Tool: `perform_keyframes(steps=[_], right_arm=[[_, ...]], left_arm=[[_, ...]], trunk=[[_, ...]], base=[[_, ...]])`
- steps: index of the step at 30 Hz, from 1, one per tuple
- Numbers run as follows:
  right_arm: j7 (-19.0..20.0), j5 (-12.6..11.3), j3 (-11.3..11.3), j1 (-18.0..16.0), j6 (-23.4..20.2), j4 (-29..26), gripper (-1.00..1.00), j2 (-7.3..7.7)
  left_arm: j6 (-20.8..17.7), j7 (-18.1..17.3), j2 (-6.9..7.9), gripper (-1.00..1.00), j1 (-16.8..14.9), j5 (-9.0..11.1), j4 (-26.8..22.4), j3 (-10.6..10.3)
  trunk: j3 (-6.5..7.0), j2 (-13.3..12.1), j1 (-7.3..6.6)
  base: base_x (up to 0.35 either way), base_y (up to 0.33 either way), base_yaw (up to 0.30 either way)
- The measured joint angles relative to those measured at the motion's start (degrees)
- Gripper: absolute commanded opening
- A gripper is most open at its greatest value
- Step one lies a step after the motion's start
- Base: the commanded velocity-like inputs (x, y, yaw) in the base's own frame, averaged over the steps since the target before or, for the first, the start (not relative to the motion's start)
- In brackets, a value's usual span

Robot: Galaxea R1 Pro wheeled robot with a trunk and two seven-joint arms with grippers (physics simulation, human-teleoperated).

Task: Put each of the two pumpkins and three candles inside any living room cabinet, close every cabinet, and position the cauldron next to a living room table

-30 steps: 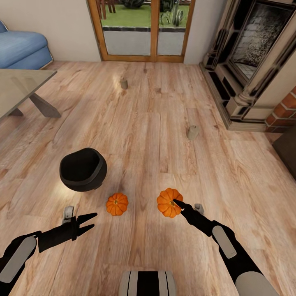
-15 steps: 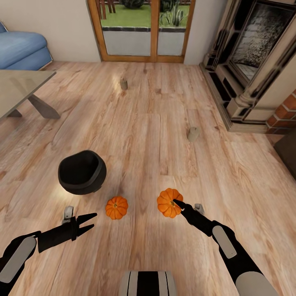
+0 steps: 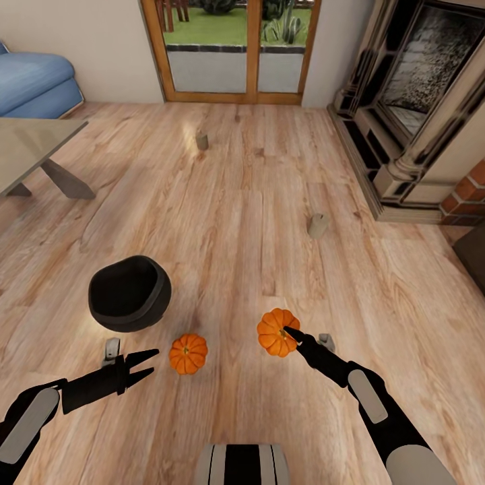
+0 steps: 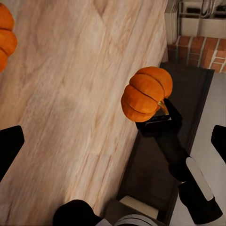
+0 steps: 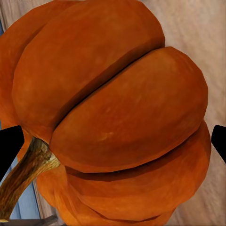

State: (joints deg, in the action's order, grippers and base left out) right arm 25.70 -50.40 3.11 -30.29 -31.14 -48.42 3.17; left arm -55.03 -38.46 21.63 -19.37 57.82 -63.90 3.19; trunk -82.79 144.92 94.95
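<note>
right gripper (image 3: 291, 333) jaws pinch a pumpkin (image 3: 275, 331); left gripper (image 3: 149, 360) jaws spread, empty; floor things slid nearer since, so the base is driving forward, carrying it off

No readable txt, labels or nos. anywhere.

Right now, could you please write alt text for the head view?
The right end effector holds a pumpkin; a second pumpkin and a black cauldron sit on the wooden floor ahead of the open left end effector.
</note>
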Motion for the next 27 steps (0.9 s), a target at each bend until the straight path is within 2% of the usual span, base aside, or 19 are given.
perform_keyframes(steps=[9, 20, 27], right_arm=[[0.1, 0.0, 0.0, 0.0, 0.0, 0.0, -1.0, -0.04], [0.2, 0.0, 0.0, 0.0, 0.1, 0.0, -1.0, 0.02], [0.2, 0.0, 0.0, 0.0, 0.1, 0.1, -1.0, 0.0]], left_arm=[[0.0, 0.0, 0.03, 1.0, 0.0, 0.0, 0.0, 0.0], [0.0, 0.0, 0.08, 1.0, 0.0, 0.0, 0.0, 0.0], [0.0, 0.0, 0.04, 1.0, 0.0, 0.0, 0.0, 0.0]], trunk=[[0.0, 0.0, 0.0], [0.0, 0.0, -0.02], [0.0, 0.0, 0.0]], base=[[0.016, -0.031, 0.0], [0.192, -0.044, 0.0], [0.047, -0.002, 0.0]])
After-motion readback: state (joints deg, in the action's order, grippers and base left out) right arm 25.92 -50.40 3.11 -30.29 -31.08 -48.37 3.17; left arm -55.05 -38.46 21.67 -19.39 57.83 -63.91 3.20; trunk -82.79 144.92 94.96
